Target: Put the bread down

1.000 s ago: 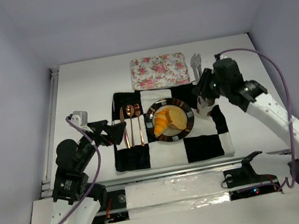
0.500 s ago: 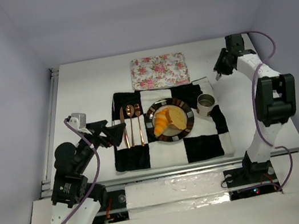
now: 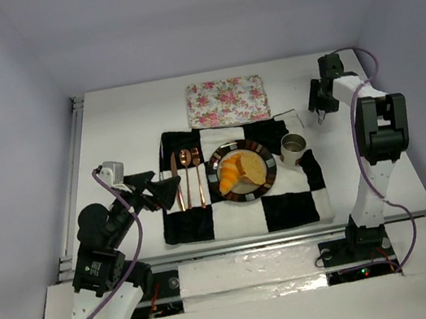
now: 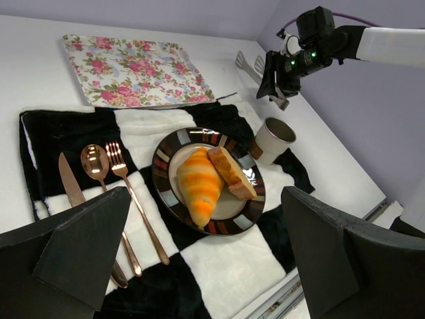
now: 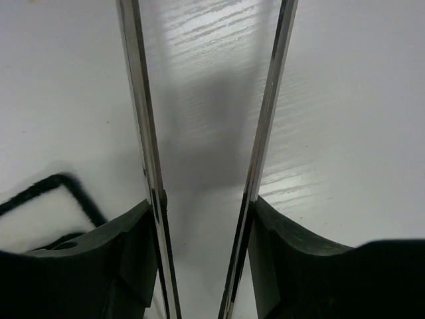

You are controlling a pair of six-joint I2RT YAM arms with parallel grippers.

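Left gripper (image 3: 165, 186) spread wide, empty | golden-orange curved croissant (image 4: 198, 183) touching tan bread slice (image 4: 231, 173) on dark striped-rim round plate (image 4: 163, 163), black-and-white checked cloth (image 4: 219, 266) beneath | right gripper (image 4: 277, 83) clasping thin metal tongs (image 4: 247, 63), far right

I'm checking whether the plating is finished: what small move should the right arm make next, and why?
Probably set down the metal tongs and release them. The golden-orange croissant and tan bread slice already lie on the round striped-rim plate, while the right end effector grips the tongs above the white table, away from the plate.
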